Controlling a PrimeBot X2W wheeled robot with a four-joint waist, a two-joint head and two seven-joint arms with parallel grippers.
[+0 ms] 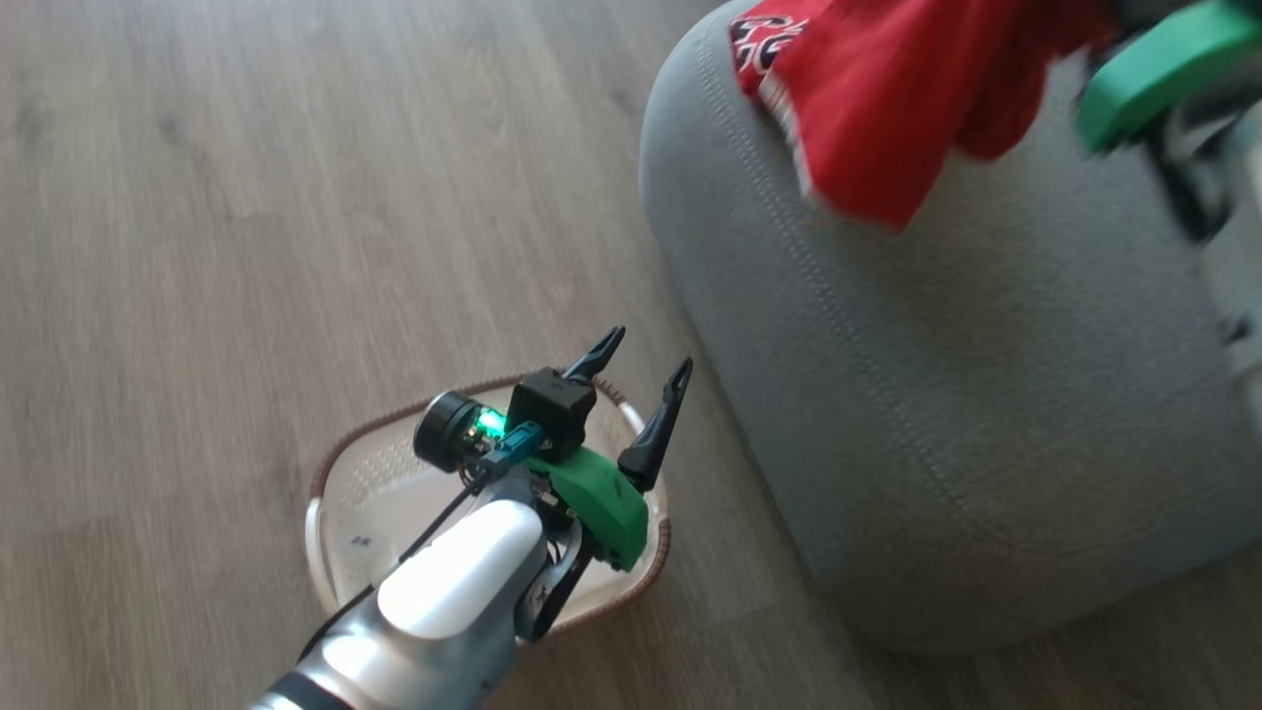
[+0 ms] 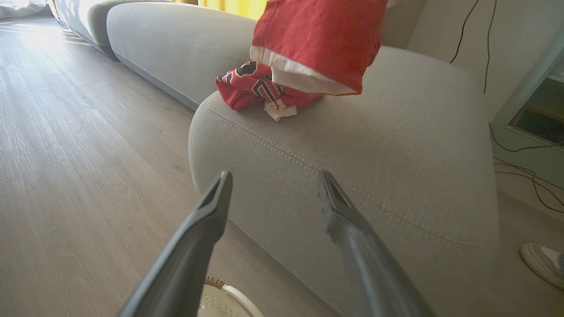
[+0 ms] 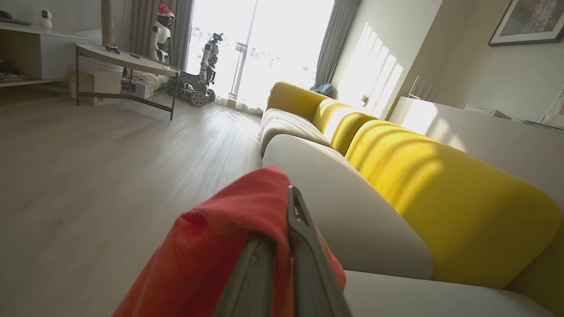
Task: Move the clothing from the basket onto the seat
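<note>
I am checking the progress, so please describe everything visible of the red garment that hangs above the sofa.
The hanging red garment is soft, matte cloth with a white hem band. It hangs folded from the shut right tool, which pinches its upper part. Its lower edge is over the grey sofa, just above a second, crumpled red garment; whether they touch is unclear.

Black-and-white lettering showed on the crumpled red jersey (image 2: 257, 90), but the folds hid most of it and no word or number could be read.
</note>
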